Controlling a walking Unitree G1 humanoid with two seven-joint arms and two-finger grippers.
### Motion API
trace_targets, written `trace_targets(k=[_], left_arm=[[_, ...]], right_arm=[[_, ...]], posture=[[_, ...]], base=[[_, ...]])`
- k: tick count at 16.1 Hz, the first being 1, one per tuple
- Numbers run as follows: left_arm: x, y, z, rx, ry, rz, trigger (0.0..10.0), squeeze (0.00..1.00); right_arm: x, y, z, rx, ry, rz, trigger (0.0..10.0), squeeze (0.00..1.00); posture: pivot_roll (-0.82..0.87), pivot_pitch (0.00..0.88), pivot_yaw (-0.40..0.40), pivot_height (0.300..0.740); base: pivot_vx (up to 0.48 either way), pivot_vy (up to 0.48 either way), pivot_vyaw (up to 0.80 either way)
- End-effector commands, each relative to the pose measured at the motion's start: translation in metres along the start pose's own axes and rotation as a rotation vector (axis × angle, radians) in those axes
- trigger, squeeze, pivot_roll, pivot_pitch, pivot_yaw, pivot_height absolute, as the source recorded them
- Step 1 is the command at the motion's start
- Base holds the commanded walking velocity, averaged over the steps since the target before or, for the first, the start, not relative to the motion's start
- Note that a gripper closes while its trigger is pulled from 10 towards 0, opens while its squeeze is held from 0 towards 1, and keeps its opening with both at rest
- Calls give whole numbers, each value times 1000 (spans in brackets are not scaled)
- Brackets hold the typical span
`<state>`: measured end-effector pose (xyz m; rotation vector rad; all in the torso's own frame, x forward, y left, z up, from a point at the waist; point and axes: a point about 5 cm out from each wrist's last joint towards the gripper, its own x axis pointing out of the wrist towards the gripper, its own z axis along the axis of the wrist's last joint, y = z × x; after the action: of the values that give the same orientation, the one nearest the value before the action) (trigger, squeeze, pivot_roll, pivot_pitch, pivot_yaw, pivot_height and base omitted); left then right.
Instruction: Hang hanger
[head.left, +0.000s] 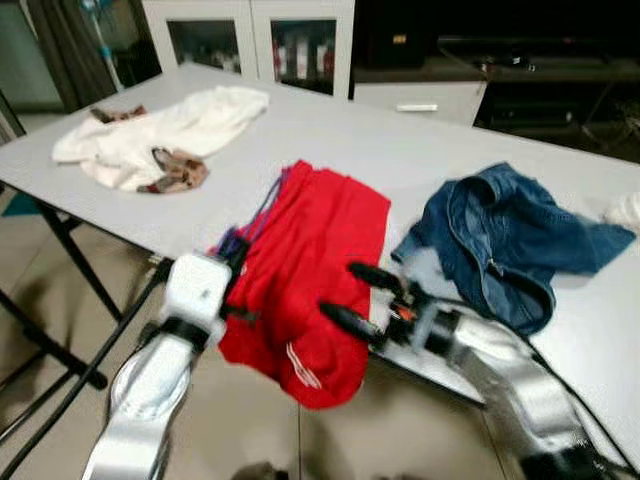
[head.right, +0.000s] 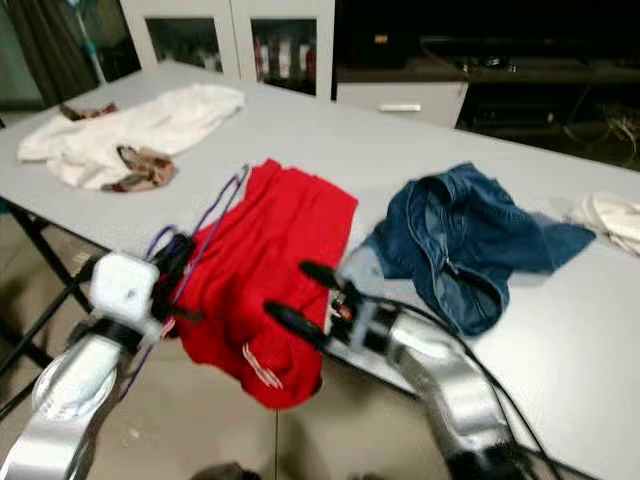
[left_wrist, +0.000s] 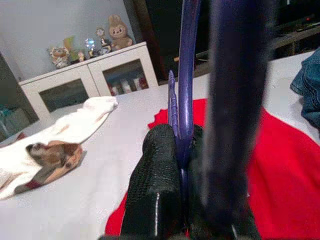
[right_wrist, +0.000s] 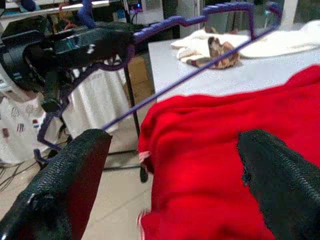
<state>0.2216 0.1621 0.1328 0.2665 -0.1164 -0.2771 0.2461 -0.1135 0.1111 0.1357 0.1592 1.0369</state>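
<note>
Purple hanger (head.right: 205, 232) sits pinched in the left gripper (left_wrist: 181, 165) beside the red garment (head.left: 310, 270); right gripper (head.left: 362, 292) fingers (right_wrist: 280, 185) spread over the garment's worktop (head.left: 380, 150) edge.

My left arm reaches up toward 1 o'clock; left gripper (left_wrist: 182, 165) has its fingers (left_wrist: 155, 185) pinched tight on a purple hanger (right_wrist: 165, 25). My right arm angles in toward 10 o'clock; right gripper (head.left: 350, 293) fingers spread wide apart, nothing between them.
</note>
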Motion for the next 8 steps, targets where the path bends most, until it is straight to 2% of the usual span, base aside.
trace_targets(k=[1,2,4,6,7,8], left_arm=[[-7,2,5,10,-23,-16,10000,0],[-21,4,1,32,-5,-30,10000,0],[-35,10,2,74,-10,-15,10000,0],[-39,14,8,95,-34,16,10000,0],[-53,10,7,118,-33,38,10000,0],[-61,5,5,106,-21,50,10000,0]], right_arm=[[-9,-2,6,0,-16,7,10000,0],[-18,-4,3,2,-1,-2,10000,0],[-27,-5,6,6,-7,-1,10000,0],[-30,-1,8,9,-17,26,10000,0],[-36,4,2,4,2,38,10000,0],[-38,5,-2,5,11,34,10000,0]], posture=[[45,0,40,736],[44,0,39,736],[48,4,34,736],[52,9,34,736],[51,16,35,736],[51,16,35,736]], base=[[0,0,0],[0,0,0],[0,0,0],[0,0,0],[0,0,0],[0,0,0]])
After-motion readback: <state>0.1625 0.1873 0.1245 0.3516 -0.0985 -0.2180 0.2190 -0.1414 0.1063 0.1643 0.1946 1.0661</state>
